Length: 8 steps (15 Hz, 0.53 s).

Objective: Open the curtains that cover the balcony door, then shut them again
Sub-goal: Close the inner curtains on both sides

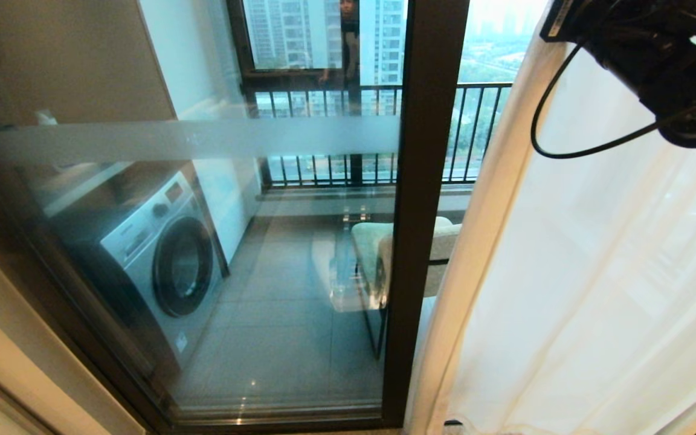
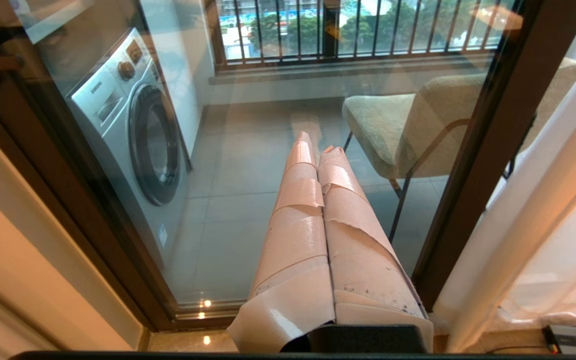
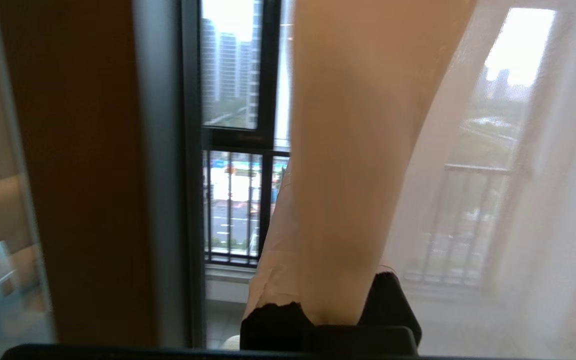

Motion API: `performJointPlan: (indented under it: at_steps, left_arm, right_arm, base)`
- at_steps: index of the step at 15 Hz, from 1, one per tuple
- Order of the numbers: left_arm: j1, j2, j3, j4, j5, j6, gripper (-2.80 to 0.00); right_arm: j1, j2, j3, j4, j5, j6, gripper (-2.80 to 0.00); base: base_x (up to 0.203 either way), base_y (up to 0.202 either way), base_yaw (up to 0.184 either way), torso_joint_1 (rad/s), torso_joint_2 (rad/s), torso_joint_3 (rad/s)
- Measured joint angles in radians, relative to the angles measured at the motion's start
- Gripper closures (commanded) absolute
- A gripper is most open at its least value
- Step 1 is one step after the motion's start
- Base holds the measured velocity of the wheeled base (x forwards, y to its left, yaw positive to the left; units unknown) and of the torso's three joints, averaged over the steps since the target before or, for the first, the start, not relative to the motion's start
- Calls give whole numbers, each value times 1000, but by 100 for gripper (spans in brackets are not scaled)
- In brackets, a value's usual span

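Head view: door [image 1: 423, 181] ahead, dark metal frame, upright post near centre, frosted band [image 1: 185, 140] running level across the left pane. Curtains [image 1: 596, 272] drawn off to the right of the post: thick cream edge fold [image 1: 481, 241] just beside the post, thin white sheer behind it, light passing through, soft vertical pleats. Left pane uncovered.

Through the glass: washer [image 1: 167, 260], silver-grey box with round dark porthole, set into a wall recess at left. Grey square floor tiles [image 1: 287, 326], glossy. Padded chair [image 1: 384, 254], pale green-beige cloth on thin dark metal legs, partly hidden by the post. Black barred railing [image 1: 372, 133] beyond, tower blocks behind.

Right arm [image 1: 656, 66] raised at top right, black housing with looping cable, in front of the sheer.

Left wrist view: left gripper [image 2: 315, 142] low before the glass, fingers [image 2: 298, 200] long, tapered, wrapped in peeling pinkish tape, pressed together, holding nothing.

Right wrist view: right gripper [image 3: 338, 150] close to the curtain edge, fingers wrapped in the same pale tape, tips hidden by the curtain, closed; cloth between them or not, cannot tell.
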Motion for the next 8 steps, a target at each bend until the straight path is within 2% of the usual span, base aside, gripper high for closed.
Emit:
performJointPlan:
  at_steps: [8]
  left_arm:
    - [-1, 0, 0, 0, 0, 0, 0]
  right_arm:
    - [3, -2, -6, -1, 0, -1, 0]
  base:
    - [0, 0, 0, 0, 0, 0]
